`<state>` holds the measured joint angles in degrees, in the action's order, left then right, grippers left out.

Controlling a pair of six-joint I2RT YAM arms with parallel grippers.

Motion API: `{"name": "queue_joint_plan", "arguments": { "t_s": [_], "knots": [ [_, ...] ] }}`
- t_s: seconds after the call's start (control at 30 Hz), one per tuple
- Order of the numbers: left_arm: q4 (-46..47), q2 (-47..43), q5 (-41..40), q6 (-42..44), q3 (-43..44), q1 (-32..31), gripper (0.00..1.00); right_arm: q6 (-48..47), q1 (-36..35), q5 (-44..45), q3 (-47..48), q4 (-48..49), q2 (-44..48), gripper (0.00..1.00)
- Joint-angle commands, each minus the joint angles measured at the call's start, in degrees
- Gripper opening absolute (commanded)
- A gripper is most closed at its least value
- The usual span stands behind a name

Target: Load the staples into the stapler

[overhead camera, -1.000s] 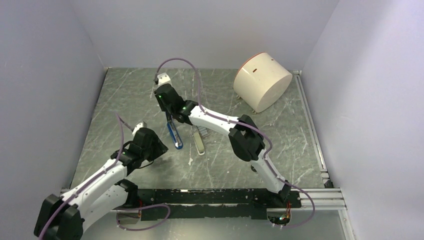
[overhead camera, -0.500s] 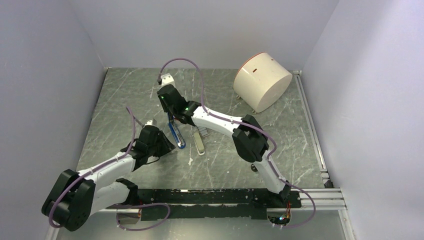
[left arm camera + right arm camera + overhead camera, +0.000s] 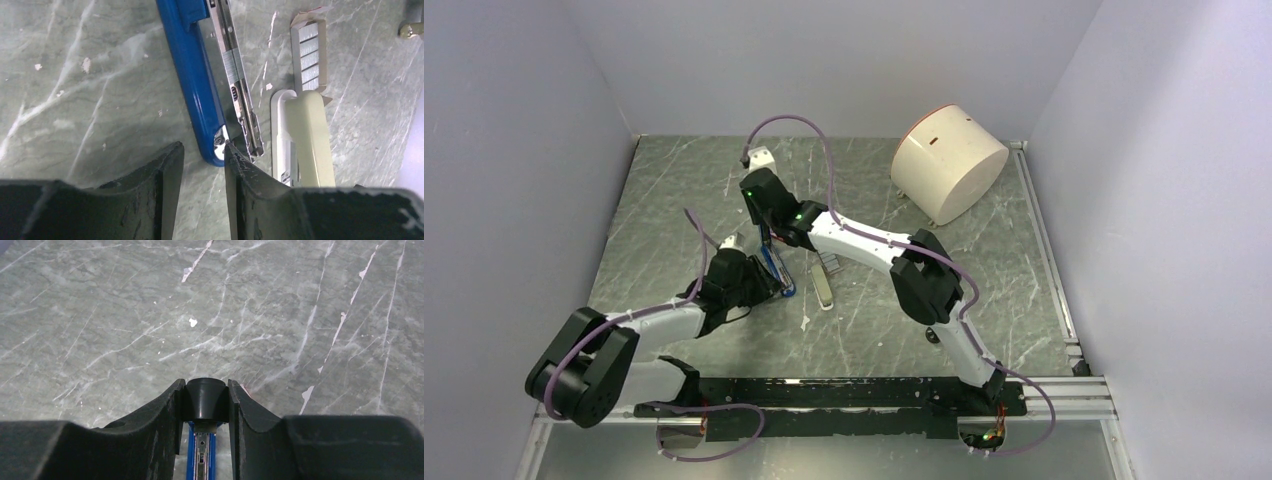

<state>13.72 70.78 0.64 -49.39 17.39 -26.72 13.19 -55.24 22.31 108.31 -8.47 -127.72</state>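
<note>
The blue stapler lies open on the table, its silver channel showing with a strip of staples in it. My right gripper is shut on the black far end of the stapler. My left gripper is open at the stapler's near end. Its right fingertip touches that end. The staples box lies open just right of the stapler, with grey staple blocks inside. It also shows in the top view.
A beige-olive bar lies beside the stapler on its right, seen in the top view too. A cream cylinder lies on its side at the back right. A small knob sits near the right arm.
My left arm has reached forward and to the right, bringing its open gripper up to the stapler's near end. The right gripper has stayed shut on the far end.
</note>
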Motion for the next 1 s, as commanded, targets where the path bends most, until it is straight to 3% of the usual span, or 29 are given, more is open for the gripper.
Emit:
{"name": "queue_joint_plan", "arguments": {
  "t_s": [0.0,0.33,0.97],
  "knots": [
    [3.9,3.4,1.9,0.9,0.2,0.4,0.4,1.6,0.0,-0.8,0.6,-3.7,1.8,0.25],
    [2.7,12.6,1.8,-0.2,0.4,0.4,0.13,1.7,-0.4,-2.5,-1.2,-5.8,3.2,0.23],
    [-0.3,12.6,-0.6,-1.9,-1.5,0.6,0.11,8.4,-0.8,-7.2,-20.1,-1.8,13.2,0.21]
  ]
}}
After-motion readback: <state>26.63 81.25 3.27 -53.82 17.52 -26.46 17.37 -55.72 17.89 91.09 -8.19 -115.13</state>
